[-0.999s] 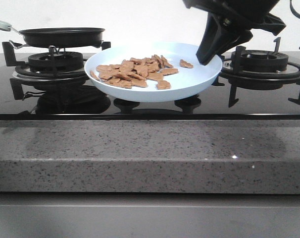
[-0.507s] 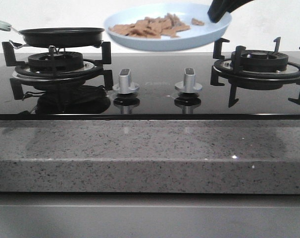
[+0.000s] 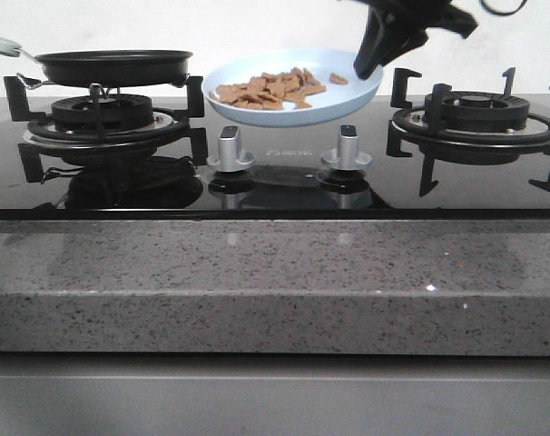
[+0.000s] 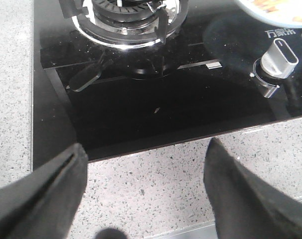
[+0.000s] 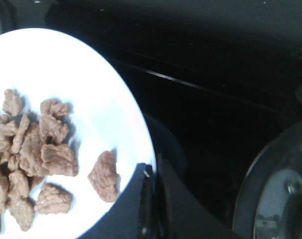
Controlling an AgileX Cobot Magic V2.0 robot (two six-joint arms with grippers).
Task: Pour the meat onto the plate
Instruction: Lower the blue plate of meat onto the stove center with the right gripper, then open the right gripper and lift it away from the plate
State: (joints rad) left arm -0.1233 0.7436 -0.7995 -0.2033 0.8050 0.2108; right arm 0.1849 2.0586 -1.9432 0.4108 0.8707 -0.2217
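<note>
A pale light-blue, glossy plate (image 3: 293,104) carries reddish-brown meat (image 3: 268,89) in mottled chunks, with a black right end effector (image 3: 377,56) at its rim. To the left of the plate, a black frying pan (image 3: 113,66) with a pale green handle (image 3: 3,44) sits on black burner grates (image 3: 103,113). Below the plate, two silver-grey knobs (image 3: 230,148) stand on the glossy black glass hob (image 3: 275,186), which bears small white lettering. In front of the hob runs the grey counter (image 3: 275,282), speckled with dark and white flecks. The left end effector (image 4: 141,194) is matte black. Behind the plate, the wall (image 3: 257,27) is plain off-white.
</note>
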